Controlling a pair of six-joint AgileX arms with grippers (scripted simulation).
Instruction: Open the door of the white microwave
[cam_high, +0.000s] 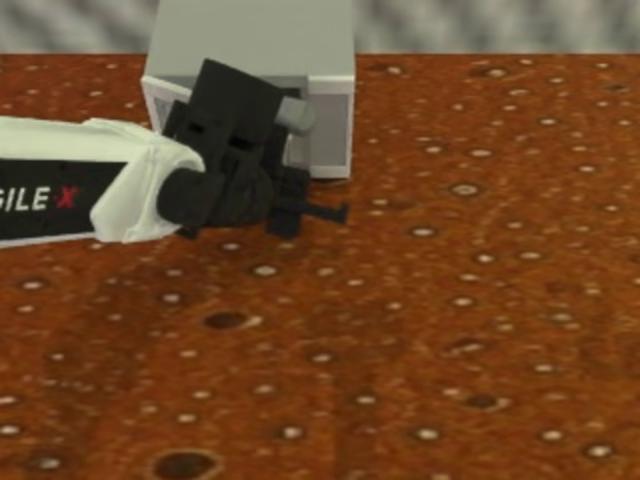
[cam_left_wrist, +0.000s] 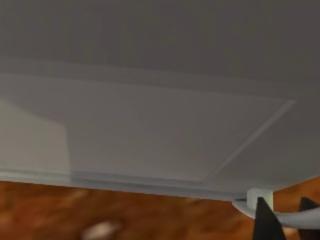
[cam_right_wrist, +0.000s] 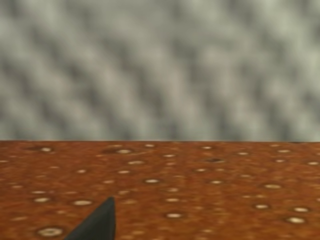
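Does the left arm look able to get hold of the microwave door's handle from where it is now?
Probably yes: the left gripper is already at the front of the white microwave, its fingertips beside the door handle, nothing between.

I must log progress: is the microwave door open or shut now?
Cannot tell for sure. From above, the left arm's tool hides most of the microwave front; the left wrist view shows the door only as a flat panel.

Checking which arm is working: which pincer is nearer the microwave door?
Left. The left pincer is right at the door front; the right arm is outside the top view.
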